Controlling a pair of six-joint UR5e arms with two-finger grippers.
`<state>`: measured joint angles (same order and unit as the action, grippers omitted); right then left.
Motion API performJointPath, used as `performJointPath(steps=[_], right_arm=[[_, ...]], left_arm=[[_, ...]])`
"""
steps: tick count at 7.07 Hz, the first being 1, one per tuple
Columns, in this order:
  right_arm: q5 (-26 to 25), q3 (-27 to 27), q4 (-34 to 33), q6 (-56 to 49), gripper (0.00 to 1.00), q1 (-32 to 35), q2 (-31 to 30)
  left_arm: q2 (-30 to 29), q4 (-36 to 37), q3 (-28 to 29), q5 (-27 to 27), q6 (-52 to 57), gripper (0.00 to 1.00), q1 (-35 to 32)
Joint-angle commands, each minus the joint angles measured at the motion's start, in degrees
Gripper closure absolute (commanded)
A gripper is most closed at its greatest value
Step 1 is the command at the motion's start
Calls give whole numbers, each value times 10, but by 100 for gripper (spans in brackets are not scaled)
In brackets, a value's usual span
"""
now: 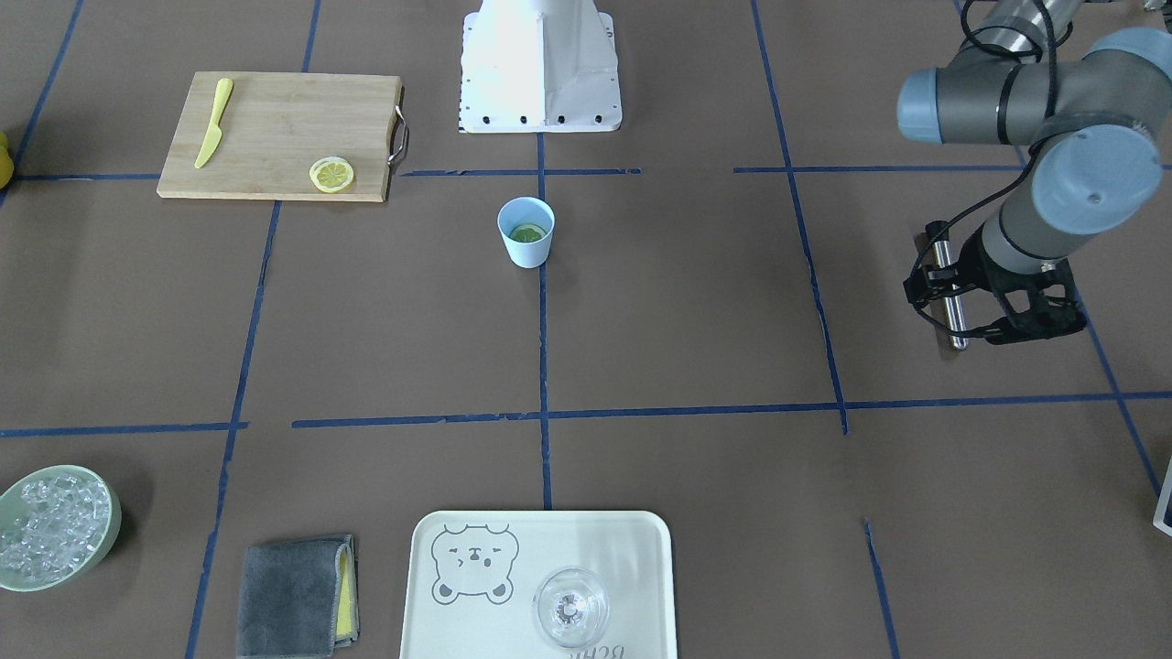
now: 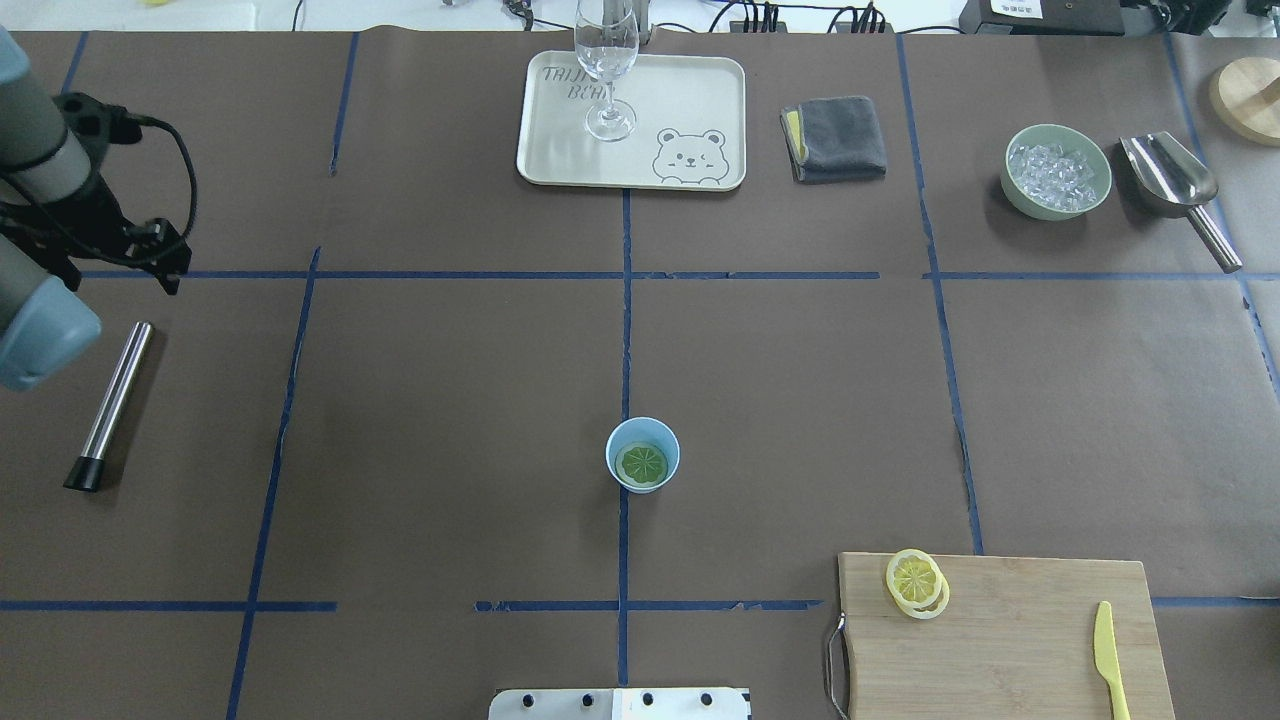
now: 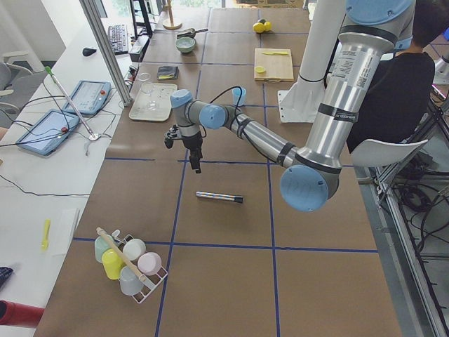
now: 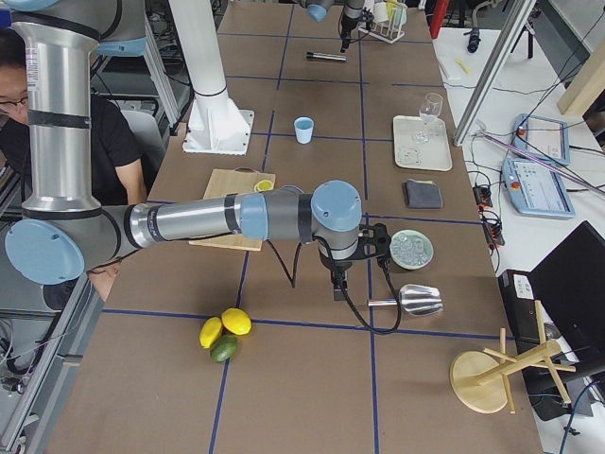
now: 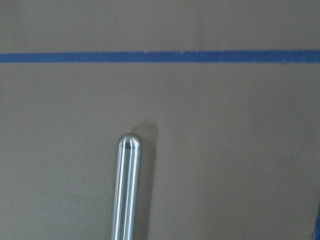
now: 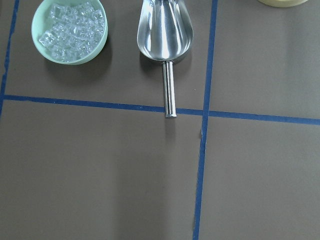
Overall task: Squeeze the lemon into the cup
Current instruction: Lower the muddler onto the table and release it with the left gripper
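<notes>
- Plainly the lemon (image 2: 641,462) is already down in the cup (image 2: 611,450): a thin round slice lying flat on the bottom, its segments showing like wheel spokes, greenish-yellow in the shade of the wall.
- It is narrower than the mouth, with blue showing around it.
- The cup is small, light blue, tapered, no handle, standing upright on the blue tape line (image 2: 624,350) down the middle of the brown table (image 2: 450,400), in front of the robot's white base (image 2: 620,703).
- Both grippers are well apart from it.
- The left gripper (image 1: 989,307) hangs over the table's left end with its fingers spread wide and nothing between them; a steel rod (image 2: 112,400) with a black cap lies flat on the paper just beneath it, not touched.
- The right gripper (image 4: 338,282) hangs over the other end, near the green bowl of ice (image 6: 70,61) and the steel scoop (image 6: 165,35); from where it shows I cannot tell whether its fingers are apart or together.
- A paler lemon slice (image 2: 916,582) sits on the wooden cutting board (image 2: 1020,640) with a yellow knife (image 2: 1108,645).
</notes>
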<state>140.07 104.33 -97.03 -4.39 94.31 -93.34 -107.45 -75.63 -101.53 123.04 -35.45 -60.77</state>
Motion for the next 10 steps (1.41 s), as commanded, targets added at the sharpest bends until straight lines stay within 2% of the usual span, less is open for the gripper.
performJointPath(steps=[1,3,4,5,6,8,10], right_arm=[[3,-3,-1,0,0,0,0],[2,-8,-3,-4,0,0,5],[3,-11,-2,-4,0,0,4],[-1,-11,-4,-4,0,0,1],[-3,-14,0,-10,0,0,-8],[-3,-22,1,-4,0,0,-8],[-4,-26,1,-4,0,0,-9]], left_arm=[[-9,-4,-20,19,106,0,-111],[0,-1,-15,19,258,0,-188],[23,-5,-11,21,341,0,-229],[69,-15,-7,35,429,0,-261],[113,-41,14,81,479,0,-290],[187,-121,38,88,478,0,-299],[187,-125,65,90,448,0,-300]])
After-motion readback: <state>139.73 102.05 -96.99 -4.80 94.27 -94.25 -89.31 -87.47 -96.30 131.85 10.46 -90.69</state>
